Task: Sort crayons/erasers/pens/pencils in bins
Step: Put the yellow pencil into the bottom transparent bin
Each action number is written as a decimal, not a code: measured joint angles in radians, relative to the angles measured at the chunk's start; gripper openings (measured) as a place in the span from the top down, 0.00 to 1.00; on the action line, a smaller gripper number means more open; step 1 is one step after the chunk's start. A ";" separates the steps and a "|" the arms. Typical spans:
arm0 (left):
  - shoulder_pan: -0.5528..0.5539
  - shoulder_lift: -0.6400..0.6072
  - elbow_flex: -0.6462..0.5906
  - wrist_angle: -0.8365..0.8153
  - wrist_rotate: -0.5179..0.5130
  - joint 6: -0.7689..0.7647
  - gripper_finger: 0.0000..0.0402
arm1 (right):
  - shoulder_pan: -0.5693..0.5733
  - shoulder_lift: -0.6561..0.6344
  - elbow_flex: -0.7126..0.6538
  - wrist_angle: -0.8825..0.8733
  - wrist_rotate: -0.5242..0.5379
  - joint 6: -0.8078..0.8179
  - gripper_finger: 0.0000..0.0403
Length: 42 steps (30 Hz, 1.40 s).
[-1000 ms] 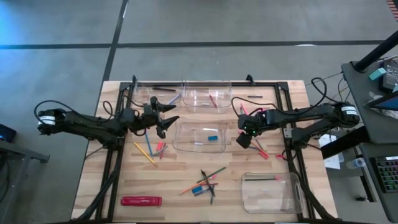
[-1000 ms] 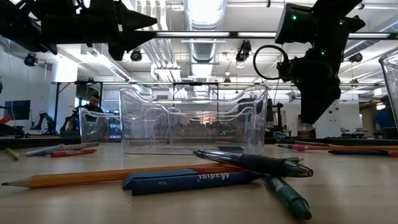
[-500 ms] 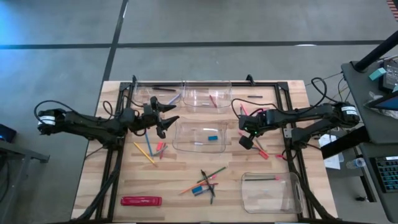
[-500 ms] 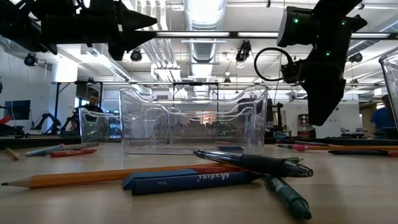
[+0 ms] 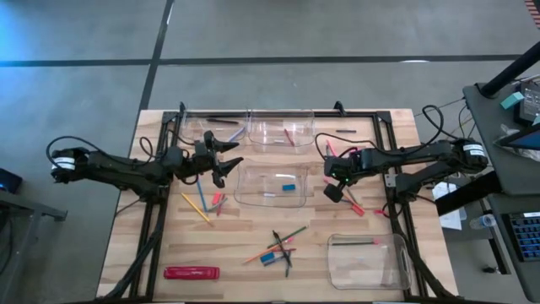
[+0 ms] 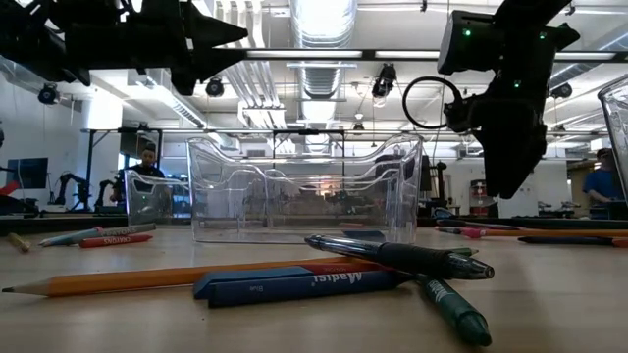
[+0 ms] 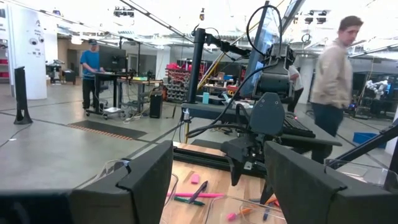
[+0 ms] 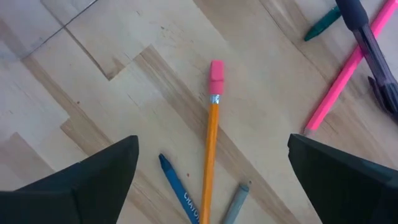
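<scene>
Wooden table (image 5: 169,253): right tool (image 5: 335,186) (fingers spread, empty) over orange pencil (image 8: 211,155); neighbouring blue crayon (image 8: 177,186) risks getting pinched too.

Floor (image 5: 278,29): grey concrete slabs with dark seams, one seam running straight across behind the table.
Table (image 5: 253,232): pale wood planks, framed by a black metal frame (image 5: 371,114).
Side desk (image 5: 510,127): dark, at the right edge, with cables and gear on it.
Ceiling (image 6: 324,25): open, with ducts, pipes and bright strip lights.
Room: a big workshop with benches, racks and screens.
People: one in blue (image 7: 91,68) at a far bench, one in beige (image 7: 333,71) walking near.
</scene>
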 joint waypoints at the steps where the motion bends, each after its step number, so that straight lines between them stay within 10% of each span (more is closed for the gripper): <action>1: 0.000 0.000 0.000 0.000 0.000 0.000 0.41 | 0.000 0.000 0.000 -0.001 0.000 -0.009 0.01; 24: 0.000 0.000 0.000 0.000 0.000 0.000 0.41 | 0.002 0.001 -0.086 0.031 -0.003 -0.032 0.29; 42: 0.000 0.001 0.000 0.000 0.000 0.000 0.41 | 0.002 0.002 -0.229 0.241 0.000 -0.023 0.30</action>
